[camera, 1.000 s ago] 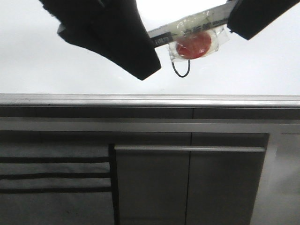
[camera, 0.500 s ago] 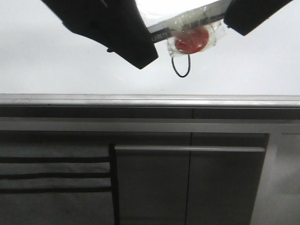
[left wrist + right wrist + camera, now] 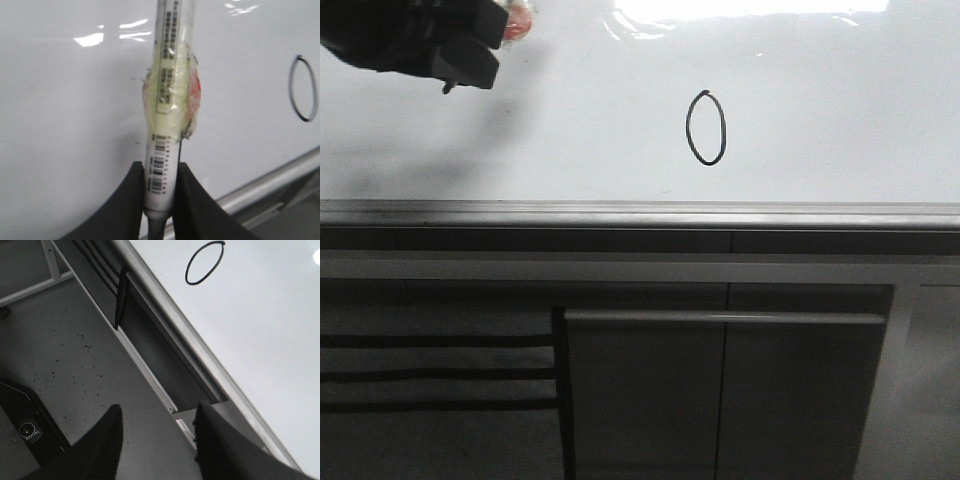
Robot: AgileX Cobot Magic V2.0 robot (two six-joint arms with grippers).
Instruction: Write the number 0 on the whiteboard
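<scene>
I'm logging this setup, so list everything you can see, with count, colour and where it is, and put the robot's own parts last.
number 0: one, thin black outline, closed oval, on the whiteboard right of centre in the front view.
whiteboard: one, glossy white with a grey metal rim, fills the upper part of the front view.
cabinet panels: several, grey, below the board's rim.
marker pen: one, white barrel wrapped in clear tape with a red patch, held in the left gripper.
floor: grey, speckled, seen in the right wrist view.
left gripper: one, black, shut on the marker pen, upper left in the front view.
right gripper: one, black, open, holding nothing.
</scene>
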